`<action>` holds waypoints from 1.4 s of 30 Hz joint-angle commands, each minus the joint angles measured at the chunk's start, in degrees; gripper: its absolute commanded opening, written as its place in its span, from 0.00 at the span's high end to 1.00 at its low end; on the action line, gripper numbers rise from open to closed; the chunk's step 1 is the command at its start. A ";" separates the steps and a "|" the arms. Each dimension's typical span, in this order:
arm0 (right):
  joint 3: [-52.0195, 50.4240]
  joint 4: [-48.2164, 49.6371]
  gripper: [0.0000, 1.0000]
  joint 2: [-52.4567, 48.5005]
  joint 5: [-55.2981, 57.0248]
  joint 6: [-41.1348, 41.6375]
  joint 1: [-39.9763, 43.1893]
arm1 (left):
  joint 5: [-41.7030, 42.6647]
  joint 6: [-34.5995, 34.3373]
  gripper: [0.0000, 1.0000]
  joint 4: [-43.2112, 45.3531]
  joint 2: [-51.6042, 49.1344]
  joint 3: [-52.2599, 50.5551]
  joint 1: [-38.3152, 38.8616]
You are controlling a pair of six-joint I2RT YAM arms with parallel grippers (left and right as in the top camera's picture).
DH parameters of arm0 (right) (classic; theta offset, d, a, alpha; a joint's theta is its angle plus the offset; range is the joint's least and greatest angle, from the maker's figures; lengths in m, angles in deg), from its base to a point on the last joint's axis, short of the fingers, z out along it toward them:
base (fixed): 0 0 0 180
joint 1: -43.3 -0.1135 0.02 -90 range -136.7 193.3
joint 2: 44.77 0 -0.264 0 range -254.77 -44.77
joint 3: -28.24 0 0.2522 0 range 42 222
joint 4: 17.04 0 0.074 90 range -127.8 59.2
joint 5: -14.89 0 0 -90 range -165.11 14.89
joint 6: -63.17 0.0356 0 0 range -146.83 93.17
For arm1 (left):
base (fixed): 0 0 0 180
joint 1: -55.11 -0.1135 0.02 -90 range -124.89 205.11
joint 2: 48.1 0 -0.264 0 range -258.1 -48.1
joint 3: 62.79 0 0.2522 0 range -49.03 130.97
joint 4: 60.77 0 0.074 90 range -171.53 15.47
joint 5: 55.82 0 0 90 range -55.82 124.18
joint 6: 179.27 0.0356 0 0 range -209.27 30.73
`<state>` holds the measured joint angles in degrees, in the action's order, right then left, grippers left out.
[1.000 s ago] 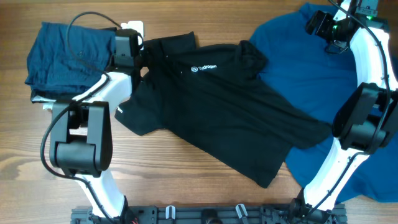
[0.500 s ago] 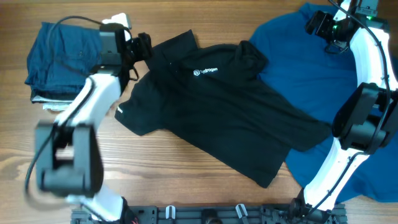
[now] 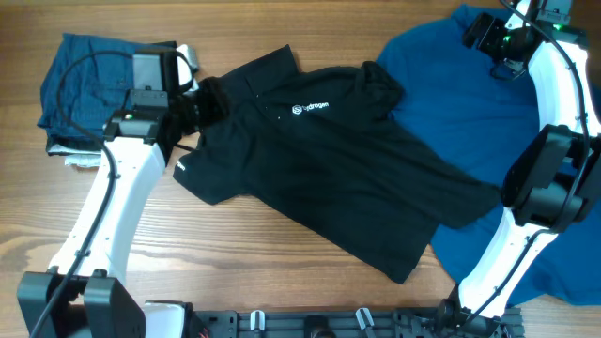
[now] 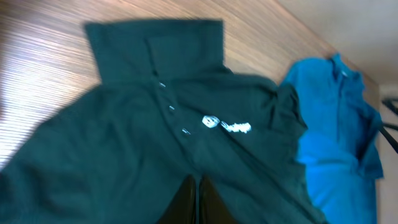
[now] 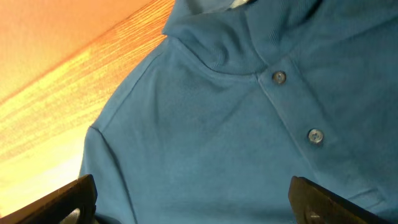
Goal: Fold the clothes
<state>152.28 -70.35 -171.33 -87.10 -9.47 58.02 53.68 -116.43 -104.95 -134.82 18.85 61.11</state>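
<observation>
A black short-sleeved collared shirt [image 3: 329,169] with a small white chest logo lies spread face up, slanted across the middle of the table. It also shows in the left wrist view [image 4: 124,137]. Its lower right part overlaps a bright blue shirt [image 3: 470,103] spread at the right. My left gripper [image 3: 214,99] hovers over the black shirt's left shoulder. Its fingers [image 4: 196,180] are pressed together with nothing between them. My right gripper [image 3: 488,38] is wide open [image 5: 193,190] just above the blue shirt's collar and buttons [image 5: 217,124].
A stack of folded dark blue garments [image 3: 80,89] sits at the far left. A white item [image 3: 188,54] peeks out beside it. Bare wooden table [image 3: 282,272] runs along the front. The arm bases [image 3: 310,324] stand at the front edge.
My left arm swung from the shirt's upper left corner inward, and its gripper now sits higher, over the left shoulder. The black shirt barely shifted. The right arm has not moved.
</observation>
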 commanded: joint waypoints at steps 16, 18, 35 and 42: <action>-0.15 -1.95 0.02 0.90 -14.47 27.39 0.63 | -6.34 -0.28 0.96 2.08 -13.97 -0.04 14.08; -0.15 -3.34 0.17 0.90 -22.47 11.80 0.48 | -6.34 -0.24 0.96 2.32 -16.65 -0.04 13.44; -0.17 -37.68 0.96 1.09 -7.91 -26.45 -4.07 | -13.18 3.15 0.85 5.40 -23.12 -0.04 12.48; -0.17 -36.52 0.96 0.52 -7.23 -27.67 -9.70 | -13.18 3.15 0.77 5.33 -23.15 -0.04 12.48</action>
<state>151.99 -107.70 -171.29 -95.36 -35.46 51.04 41.33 -113.80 -99.79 -157.03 18.80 74.04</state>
